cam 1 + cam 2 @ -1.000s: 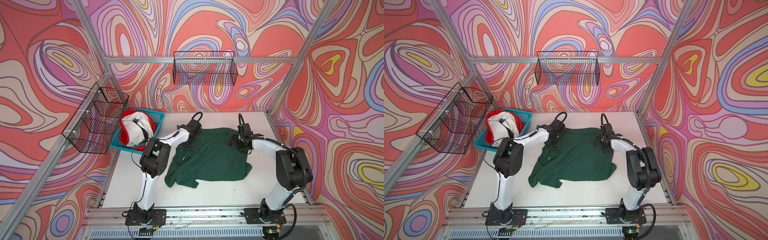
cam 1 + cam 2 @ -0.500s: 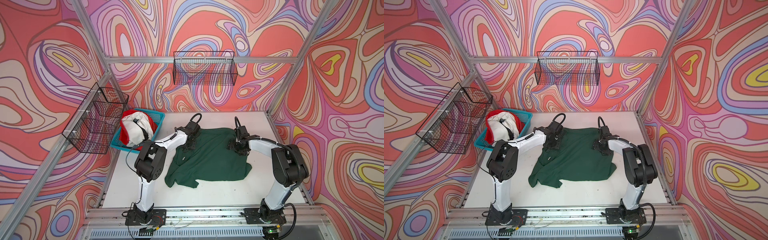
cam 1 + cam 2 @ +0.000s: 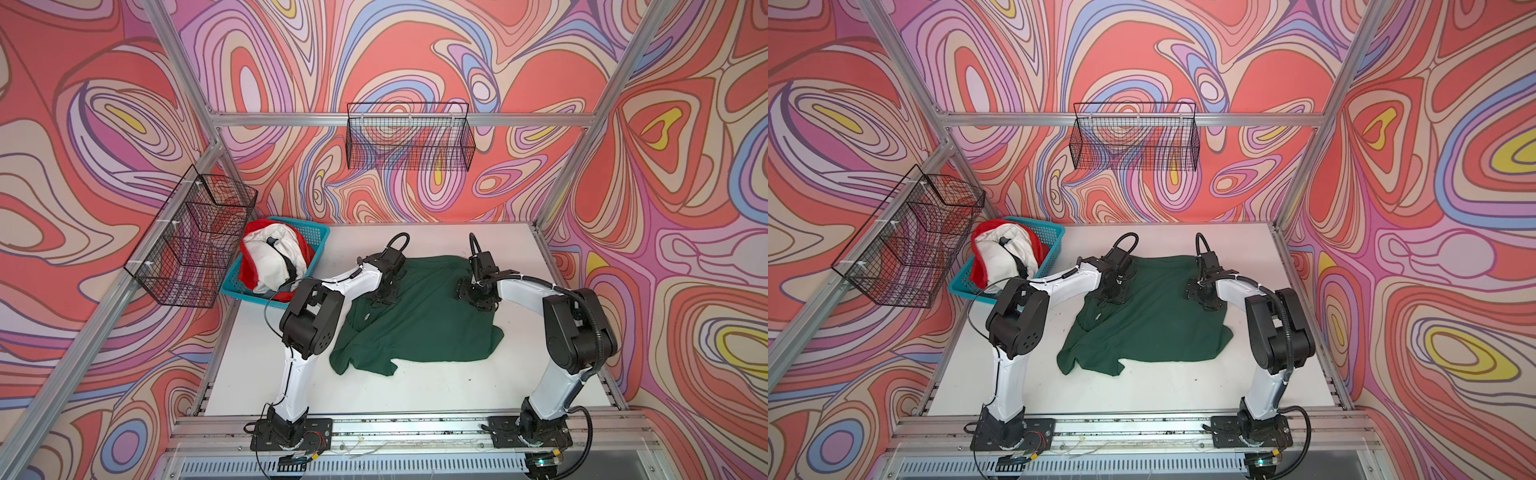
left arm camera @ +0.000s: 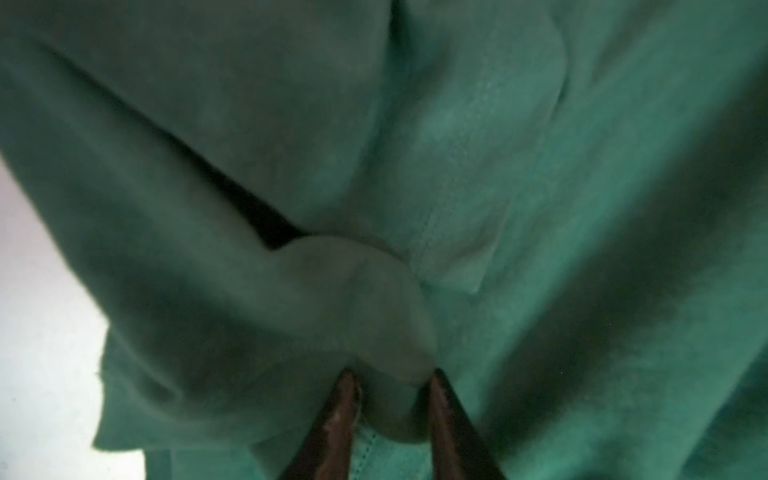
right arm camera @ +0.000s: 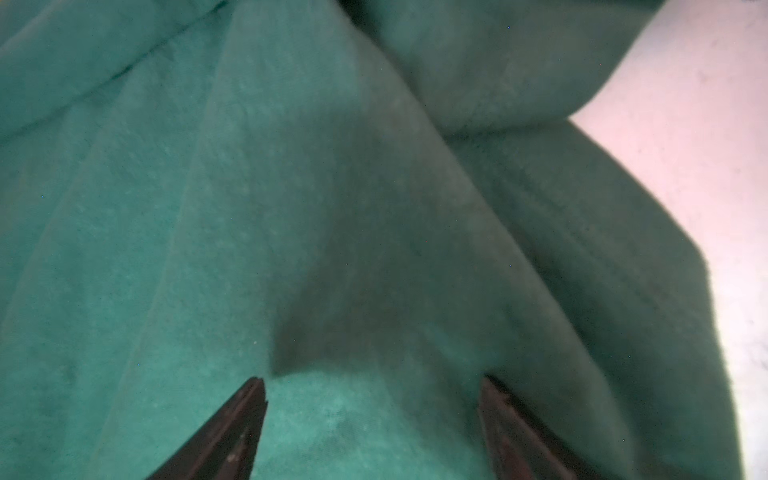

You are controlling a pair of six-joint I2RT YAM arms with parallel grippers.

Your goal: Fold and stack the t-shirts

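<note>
A dark green t-shirt [image 3: 419, 324] [image 3: 1150, 328] lies spread and rumpled on the white table [image 3: 415, 390]. My left gripper [image 3: 384, 291] [image 4: 392, 376] is down on the shirt's far left part. Its fingers stand close together, closing on a bunched fold of the green cloth [image 4: 374, 316]. My right gripper [image 3: 478, 297] [image 5: 372, 380] is on the shirt's far right part. It is open wide, with flat green cloth [image 5: 249, 208] below and between the fingers. White [image 3: 270, 257] and red [image 3: 249, 270] t-shirts are piled in the blue basket [image 3: 318, 239].
The blue basket [image 3: 1054, 237] stands at the table's far left corner. A black wire basket [image 3: 409, 137] hangs on the back wall and another wire basket [image 3: 195, 237] on the left wall. Bare table shows in front of the shirt.
Both arms shifted slightly over the far part of the shirt; the left elbow swung out and back. The shirt's outline is much the same.
</note>
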